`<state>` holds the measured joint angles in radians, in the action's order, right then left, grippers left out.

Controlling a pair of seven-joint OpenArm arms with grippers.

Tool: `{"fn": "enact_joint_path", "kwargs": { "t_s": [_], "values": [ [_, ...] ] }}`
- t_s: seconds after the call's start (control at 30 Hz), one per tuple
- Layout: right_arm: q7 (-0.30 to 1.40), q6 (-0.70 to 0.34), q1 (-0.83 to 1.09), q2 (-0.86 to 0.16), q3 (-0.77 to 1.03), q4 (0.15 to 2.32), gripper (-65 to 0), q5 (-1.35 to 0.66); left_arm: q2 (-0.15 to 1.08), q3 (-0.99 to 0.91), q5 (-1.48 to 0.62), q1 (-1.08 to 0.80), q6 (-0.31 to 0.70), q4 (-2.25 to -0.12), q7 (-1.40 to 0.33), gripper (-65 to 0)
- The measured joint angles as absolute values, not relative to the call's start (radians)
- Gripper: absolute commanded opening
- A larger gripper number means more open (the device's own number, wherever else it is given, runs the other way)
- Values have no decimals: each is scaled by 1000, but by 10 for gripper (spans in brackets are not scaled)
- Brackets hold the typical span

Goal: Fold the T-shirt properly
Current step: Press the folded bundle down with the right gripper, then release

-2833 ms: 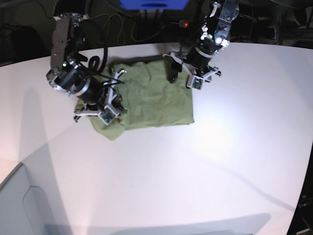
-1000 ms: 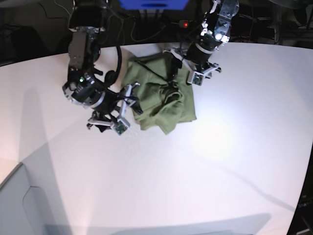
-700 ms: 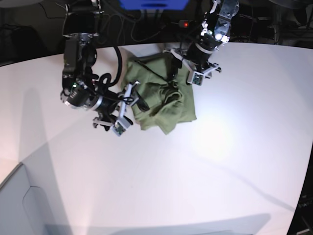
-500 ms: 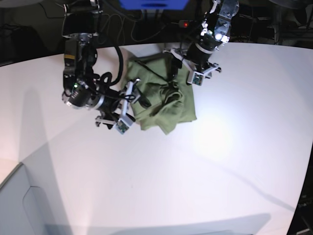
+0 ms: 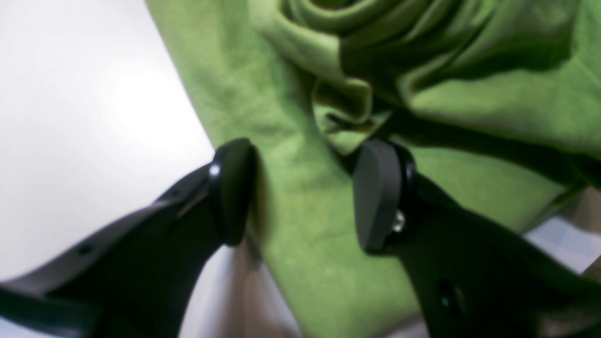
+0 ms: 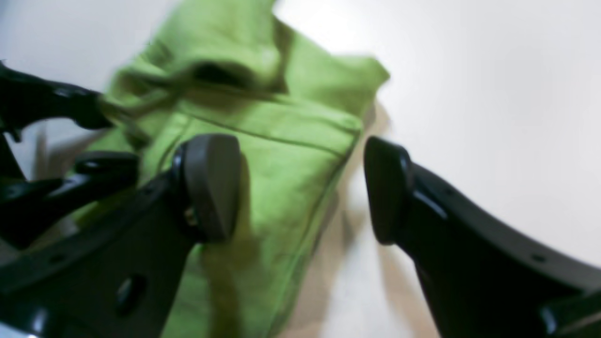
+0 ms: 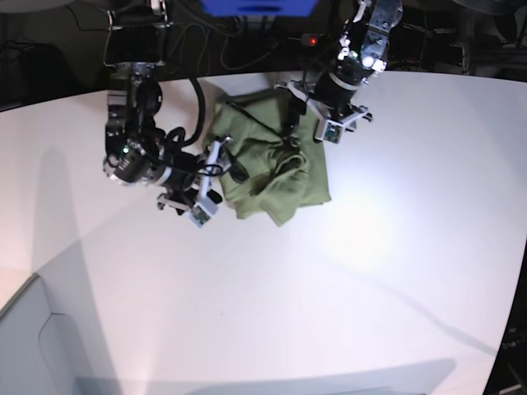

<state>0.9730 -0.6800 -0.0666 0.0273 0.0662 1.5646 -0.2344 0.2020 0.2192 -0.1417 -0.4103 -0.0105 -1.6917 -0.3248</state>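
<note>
The T-shirt [image 7: 276,169] is sage-green and lies bunched and wrinkled at the back middle of the white table [image 7: 370,271]. In the base view my right gripper [image 7: 229,164] sits at the shirt's left edge. The right wrist view shows that gripper [image 6: 300,188] open, its pads straddling a hemmed fold of the T-shirt [image 6: 291,131] without holding it. My left gripper [image 7: 295,115] is at the shirt's far right corner. In the left wrist view it [image 5: 303,197] stands open over flat cloth of the T-shirt [image 5: 310,244], just below a crumpled fold.
Cables and a blue box [image 7: 259,6] lie behind the table's far edge. Bare white table stretches in front of and to the right of the shirt. A grey panel [image 7: 33,346] shows at the lower left.
Since the earliest frame the shirt's left part has been drawn rightward into a bunched heap. Over the last second my right arm shifted slightly; my left arm and the shirt stayed put.
</note>
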Motion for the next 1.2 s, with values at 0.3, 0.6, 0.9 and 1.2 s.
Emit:
{"fn": "enact_joint_path", "kwargs": {
  "t_s": [0.3,0.6,0.9,1.2],
  "values": [
    [973,-680,4,33,60,1613,-359,-239,201,219,-142,-416,-10,-1693,-321,-319],
    [972,-680,80,33,60,1762,-646,-240,202,219,-142,-416,-10,-1694,-321,-319],
    [967,-680,197,31,-71,1929,-649,-247,203,218,-145,-481,-12,-1847,-371,-319],
    [971,-680,223,1,-187,1940,-648,-237,202,40,-146,-596,0,-1975,-371,-318]
  ]
}}
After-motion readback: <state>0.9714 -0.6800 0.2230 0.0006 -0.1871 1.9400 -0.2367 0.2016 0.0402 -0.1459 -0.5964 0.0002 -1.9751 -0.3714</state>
